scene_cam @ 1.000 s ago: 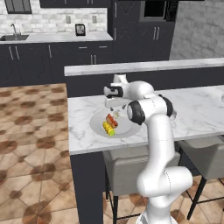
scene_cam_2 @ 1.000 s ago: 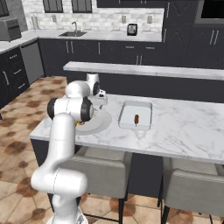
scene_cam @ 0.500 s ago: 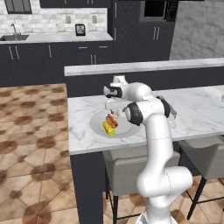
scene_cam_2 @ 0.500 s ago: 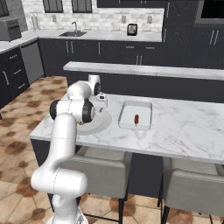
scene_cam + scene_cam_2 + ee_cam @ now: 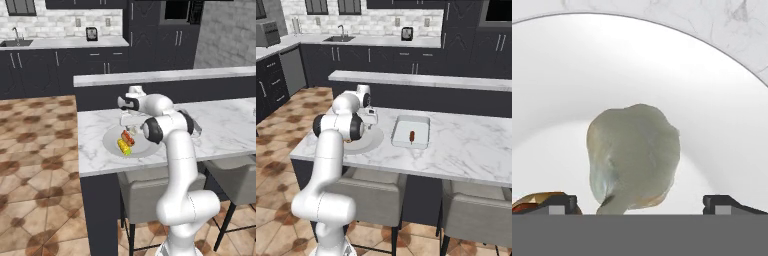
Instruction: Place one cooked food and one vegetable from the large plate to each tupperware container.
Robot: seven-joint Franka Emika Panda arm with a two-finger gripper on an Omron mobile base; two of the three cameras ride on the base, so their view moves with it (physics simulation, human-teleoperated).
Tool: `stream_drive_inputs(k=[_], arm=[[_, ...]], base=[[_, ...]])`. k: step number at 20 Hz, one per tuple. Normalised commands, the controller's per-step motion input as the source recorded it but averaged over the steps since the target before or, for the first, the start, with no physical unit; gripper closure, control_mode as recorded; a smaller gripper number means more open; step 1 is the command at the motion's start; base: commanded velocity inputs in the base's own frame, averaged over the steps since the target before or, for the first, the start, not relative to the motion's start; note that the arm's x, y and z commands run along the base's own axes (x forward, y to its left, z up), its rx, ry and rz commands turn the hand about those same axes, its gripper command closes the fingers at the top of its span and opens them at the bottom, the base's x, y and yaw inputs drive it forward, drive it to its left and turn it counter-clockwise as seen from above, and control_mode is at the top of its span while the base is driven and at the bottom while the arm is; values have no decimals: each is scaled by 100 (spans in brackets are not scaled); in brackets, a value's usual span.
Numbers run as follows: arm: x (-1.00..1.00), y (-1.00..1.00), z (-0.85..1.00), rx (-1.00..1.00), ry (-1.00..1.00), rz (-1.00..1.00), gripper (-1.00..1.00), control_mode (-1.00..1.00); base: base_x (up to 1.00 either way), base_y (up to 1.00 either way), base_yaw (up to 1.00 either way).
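The large plate [image 5: 111, 141] lies on the marble counter, pale and round, also in the right base view [image 5: 365, 145] and the hand view [image 5: 712, 115]. On it rest a red-orange food [image 5: 128, 137] and a yellow corn piece [image 5: 122, 147]. A pale grey-green vegetable lump [image 5: 634, 152] sits on the plate just below my gripper [image 5: 639, 204], which is open, its fingertips [image 5: 559, 202] wide apart on either side of the lump. The gripper [image 5: 127, 120] hangs over the plate's far side. One tupperware container [image 5: 412, 131] holds a small sausage [image 5: 412, 136].
A brown-orange food edge [image 5: 537, 200] shows beside my left fingertip. A raised bar ledge [image 5: 421, 80] runs behind the counter. Stools [image 5: 476, 220] stand below the counter's front edge. Open marble stretches right of the tray [image 5: 471, 140].
The hand has dropped slightly toward the plate; the foods and the tray have not moved.
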Motion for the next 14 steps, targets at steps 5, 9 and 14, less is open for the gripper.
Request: stream_drive_inputs(k=[5, 9, 14], arm=[[9, 3, -6, 0, 0, 0, -100, -100], [0, 1, -32, 0, 0, 0, -100, -100], [0, 0, -19, 0, -3, 0, -100, -100]], base=[[0, 0, 0], [0, 0, 0], [0, 0, 0]])
